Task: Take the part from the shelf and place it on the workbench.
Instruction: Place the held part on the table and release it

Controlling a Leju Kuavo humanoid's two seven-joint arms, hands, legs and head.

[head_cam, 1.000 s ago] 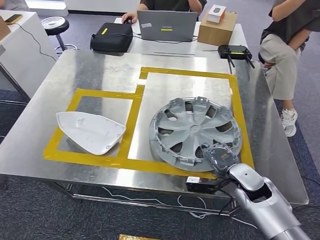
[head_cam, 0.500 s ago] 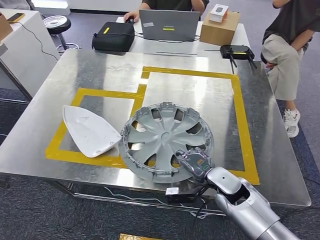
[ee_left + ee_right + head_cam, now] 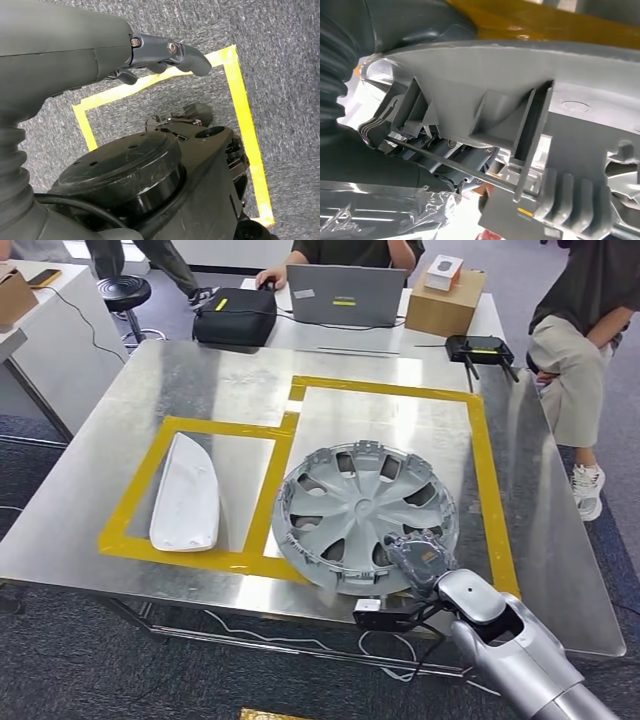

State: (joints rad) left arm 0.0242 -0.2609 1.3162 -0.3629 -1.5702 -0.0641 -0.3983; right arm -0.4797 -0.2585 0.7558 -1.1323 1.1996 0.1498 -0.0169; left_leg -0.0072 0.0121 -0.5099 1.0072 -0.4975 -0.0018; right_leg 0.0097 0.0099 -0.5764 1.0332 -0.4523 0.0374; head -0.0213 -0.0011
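Fingers (image 3: 407, 545) of the right hand (image 3: 421, 558) clamp the near rim of the grey wheel cover (image 3: 364, 515).
Round, spoked and ribbed at its edge, the cover lies on the steel table (image 3: 90, 490), overlapping the yellow tape (image 3: 483, 470) frame beside a white shell part (image 3: 186, 493). Its rim hides the fingertips. Left hand (image 3: 166, 52) hangs over carpet, fingers apart, holding nothing.

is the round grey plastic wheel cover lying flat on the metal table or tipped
Tipped: the wheel cover's near edge is held up by the right hand, overhanging the yellow tape.
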